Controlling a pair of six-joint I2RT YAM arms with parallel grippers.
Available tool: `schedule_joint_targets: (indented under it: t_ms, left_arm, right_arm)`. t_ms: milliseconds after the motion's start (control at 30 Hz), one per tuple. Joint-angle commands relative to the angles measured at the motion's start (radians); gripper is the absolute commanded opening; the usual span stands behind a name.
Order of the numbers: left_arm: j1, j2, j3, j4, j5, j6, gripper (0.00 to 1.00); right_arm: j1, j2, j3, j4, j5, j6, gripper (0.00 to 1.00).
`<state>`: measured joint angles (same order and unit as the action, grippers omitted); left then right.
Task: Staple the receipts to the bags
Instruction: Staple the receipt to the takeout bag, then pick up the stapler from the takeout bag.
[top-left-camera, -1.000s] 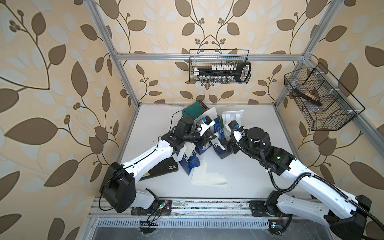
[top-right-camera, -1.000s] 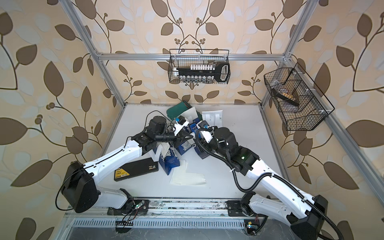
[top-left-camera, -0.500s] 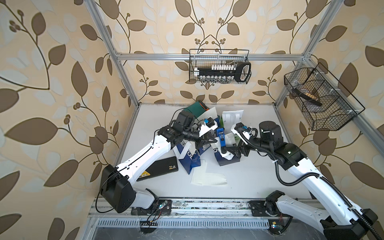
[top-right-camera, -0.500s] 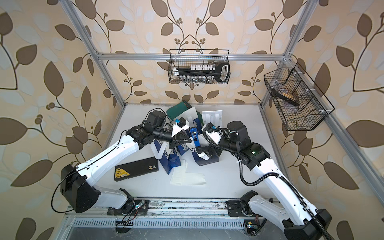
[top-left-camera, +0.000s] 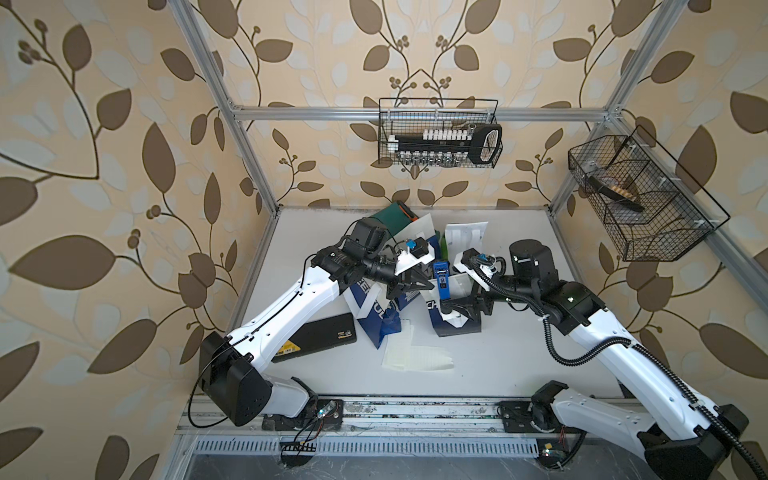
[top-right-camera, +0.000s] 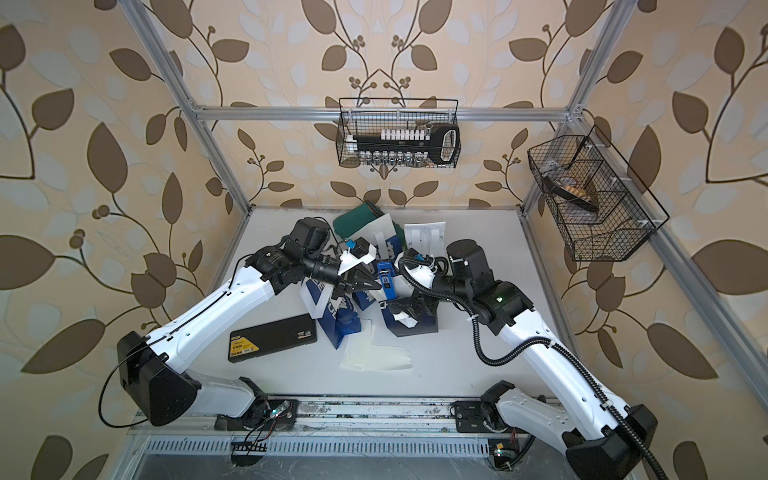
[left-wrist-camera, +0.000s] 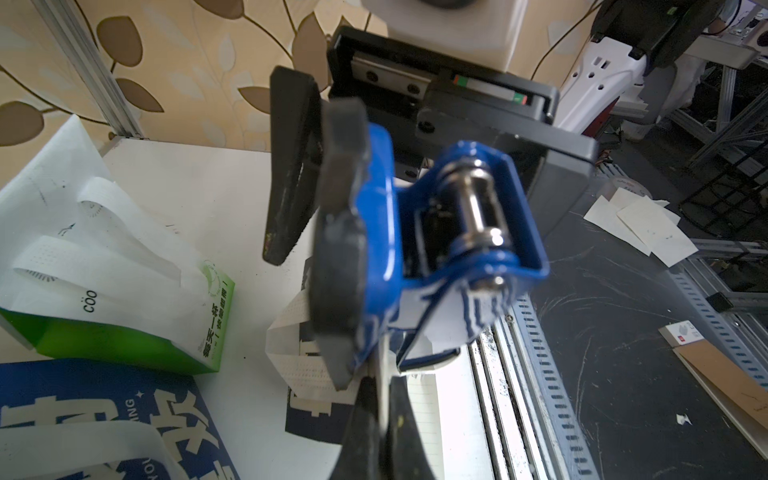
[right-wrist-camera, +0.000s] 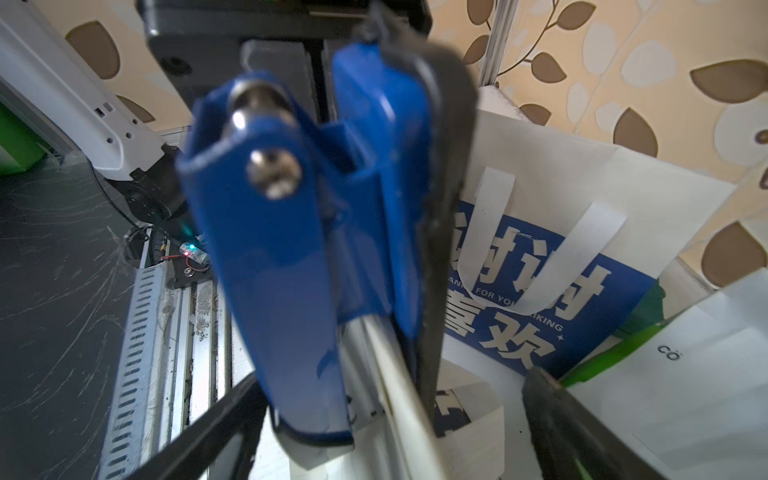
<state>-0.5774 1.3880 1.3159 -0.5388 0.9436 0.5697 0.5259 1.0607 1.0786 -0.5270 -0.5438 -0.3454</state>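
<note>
A blue stapler (top-left-camera: 441, 279) stands upright over a navy-and-white bag (top-left-camera: 454, 328) in the middle of the table. Its mouth sits on printed paper. My right gripper (right-wrist-camera: 390, 382) is open, its fingers wide on either side of the stapler (right-wrist-camera: 291, 249), with a gap to one finger. My left gripper (left-wrist-camera: 380, 395) is shut on a thin white sheet standing on edge under the stapler (left-wrist-camera: 415, 249); whether that is bag rim or receipt I cannot tell. Loose receipts (top-left-camera: 415, 357) lie flat toward the front. Another navy bag (top-left-camera: 374, 316) lies under the left arm. The green-and-white bag (left-wrist-camera: 124, 345) lies behind.
A flat black box with a yellow label (top-left-camera: 316, 338) lies front left beside the left arm. A dark green case (top-left-camera: 395, 218) leans at the back. Wire baskets hang on the back wall (top-left-camera: 438, 133) and the right wall (top-left-camera: 640, 199).
The right gripper has shifted slightly toward the front and its jaws have widened around the stapler. The left gripper has stayed shut and shifted slightly up and toward the front.
</note>
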Motion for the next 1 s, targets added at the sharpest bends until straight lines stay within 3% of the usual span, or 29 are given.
schedule_joint_targets:
  t_ms: [0,133,233,300,367,400,533,567,600,633,700,800,967]
  left_arm:
    - [-0.015,-0.035,0.051,0.037,0.086,0.027,0.00]
    - [-0.017,-0.037,0.047,0.071,0.080,0.011,0.00]
    - [-0.018,-0.042,0.039,0.102,0.068,-0.003,0.00]
    - [-0.018,-0.046,0.033,0.118,0.057,-0.007,0.00]
    - [-0.018,-0.046,0.032,0.123,0.046,-0.007,0.00]
    - [-0.018,-0.046,0.030,0.124,0.044,-0.008,0.00]
    - [-0.017,-0.044,0.020,0.150,0.030,-0.028,0.00]
    - [-0.017,-0.044,0.014,0.163,0.015,-0.037,0.00]
    - [-0.018,-0.045,0.006,0.187,0.004,-0.060,0.00]
    - [-0.017,-0.044,-0.004,0.213,-0.011,-0.080,0.00]
    - [-0.018,-0.045,-0.028,0.272,-0.039,-0.124,0.00]
    - [-0.017,-0.051,-0.073,0.390,-0.085,-0.209,0.00]
    - [-0.034,-0.049,-0.101,0.489,-0.135,-0.265,0.00]
  right_arm:
    - [0.026,0.026,0.042,0.016,-0.067,-0.012,0.94]
    - [0.048,0.048,0.048,0.022,-0.102,0.012,0.88]
    - [0.048,0.056,0.044,0.020,-0.131,0.035,0.70]
    - [0.048,0.061,0.042,0.020,-0.145,0.047,0.41]
    - [0.048,0.066,0.040,0.026,-0.142,0.058,0.05]
    - [0.047,0.065,0.036,0.033,-0.138,0.060,0.00]
    - [0.045,0.046,0.019,0.089,-0.079,0.090,0.00]
    - [0.046,0.044,0.022,0.108,-0.051,0.114,0.18]
    - [0.046,0.039,0.024,0.120,-0.009,0.130,0.42]
    - [0.045,0.029,0.021,0.138,0.030,0.140,0.54]
    - [0.046,0.005,0.010,0.183,0.133,0.161,0.67]
    - [0.045,-0.037,-0.011,0.235,0.292,0.172,0.76]
    - [0.055,-0.077,-0.036,0.248,0.503,0.204,0.78]
